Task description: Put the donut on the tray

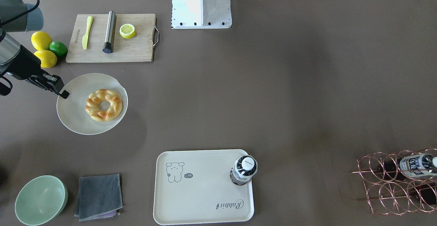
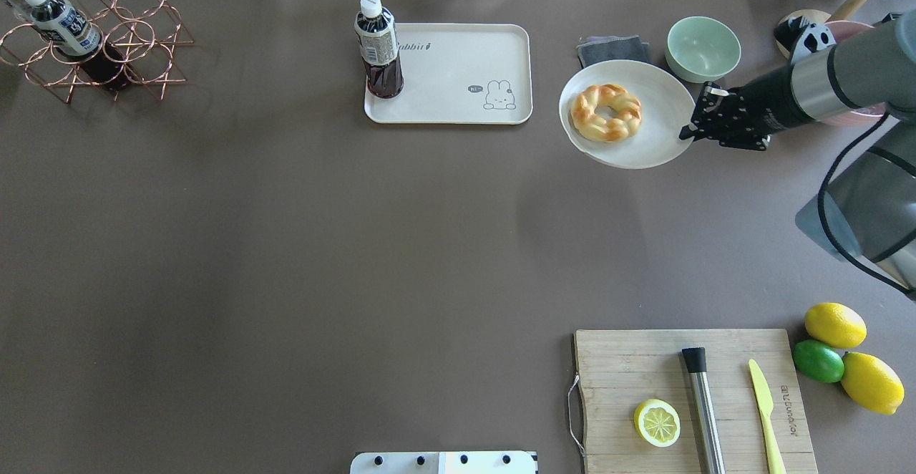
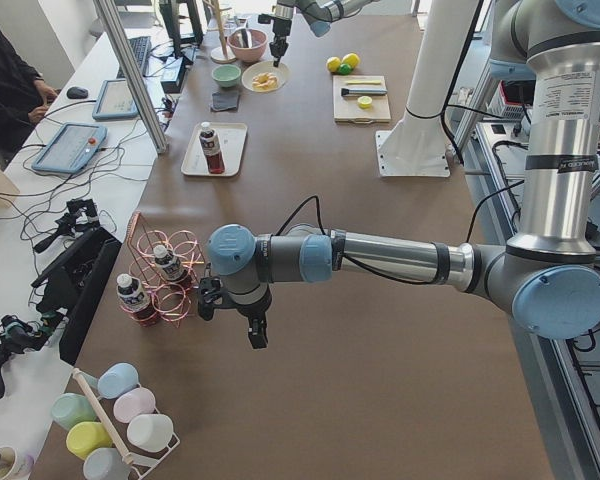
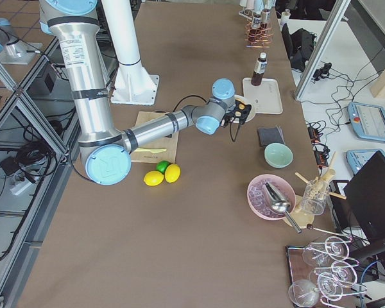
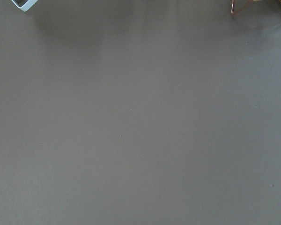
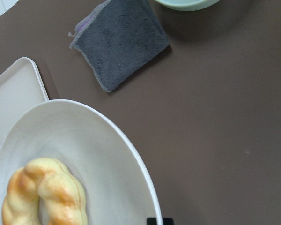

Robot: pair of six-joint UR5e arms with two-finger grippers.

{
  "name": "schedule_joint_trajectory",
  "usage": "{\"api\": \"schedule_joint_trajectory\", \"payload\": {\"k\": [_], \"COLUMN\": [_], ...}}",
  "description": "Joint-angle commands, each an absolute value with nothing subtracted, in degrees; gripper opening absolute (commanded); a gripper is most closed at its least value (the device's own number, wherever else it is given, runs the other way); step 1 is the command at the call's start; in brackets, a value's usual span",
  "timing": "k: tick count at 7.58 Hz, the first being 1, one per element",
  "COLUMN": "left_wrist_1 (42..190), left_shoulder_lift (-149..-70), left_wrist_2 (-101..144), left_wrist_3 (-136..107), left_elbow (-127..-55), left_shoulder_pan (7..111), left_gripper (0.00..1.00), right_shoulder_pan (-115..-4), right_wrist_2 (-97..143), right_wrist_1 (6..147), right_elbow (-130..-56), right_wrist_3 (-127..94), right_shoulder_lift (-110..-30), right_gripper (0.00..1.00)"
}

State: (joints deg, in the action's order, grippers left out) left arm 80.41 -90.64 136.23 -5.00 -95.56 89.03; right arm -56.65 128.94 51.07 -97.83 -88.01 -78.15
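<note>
The donut [image 1: 103, 105], a golden twisted ring, lies on a round off-white plate [image 1: 73, 113]. It also shows in the overhead view [image 2: 606, 112] and the right wrist view [image 6: 44, 194]. My right gripper [image 1: 63, 94] is at the plate's rim [image 2: 688, 132] and looks shut on it, one black finger over the edge. The cream tray [image 1: 201, 192] with the rabbit drawing lies apart from the plate, with a dark drink bottle [image 1: 243, 169] standing in one corner. My left gripper [image 3: 255, 335] hangs over bare table near a wire rack; I cannot tell whether it is open or shut.
A grey cloth [image 1: 99, 196] and a green bowl [image 1: 40, 200] lie beside the tray. A wooden cutting board [image 1: 136, 48] holds a lemon half, a steel rod and a yellow knife. Lemons and a lime [image 1: 58, 48] sit beside it. A copper wire rack [image 1: 397, 181] holds bottles.
</note>
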Motion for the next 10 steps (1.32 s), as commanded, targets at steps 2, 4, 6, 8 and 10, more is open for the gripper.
{"api": "schedule_joint_trajectory", "payload": {"k": [2,4,6,8,10], "left_wrist_1": [80.3,80.3,80.2,80.2,80.2], "left_shoulder_lift": [-91.1,-91.1,-91.1,-91.1,-91.1], "left_wrist_2": [136.2,136.2,136.2,136.2,136.2], "left_wrist_3": [-5.2,-5.2,-5.2,-5.2,-5.2], "left_elbow": [-95.5,-95.5,-95.5,-95.5,-95.5], "left_shoulder_pan": [89.0,89.0,89.0,89.0,89.0], "left_gripper": [0.98,0.98,0.98,0.98,0.98], "right_shoulder_pan": [-52.2,-50.1,-47.9,-45.4,-45.1], "right_wrist_2": [121.1,117.0,112.7,108.6,108.4], "right_wrist_1": [51.0,51.1,51.2,51.0,50.9], "right_elbow": [-80.7,-70.9,-61.6,-56.1,-55.8], "right_wrist_3": [-100.3,-105.3,-107.7,-108.8,-110.1], "right_shoulder_lift": [-58.9,-49.8,-42.5,-38.9,-38.5], "right_gripper": [0.0,0.0,0.0,0.0,0.0]}}
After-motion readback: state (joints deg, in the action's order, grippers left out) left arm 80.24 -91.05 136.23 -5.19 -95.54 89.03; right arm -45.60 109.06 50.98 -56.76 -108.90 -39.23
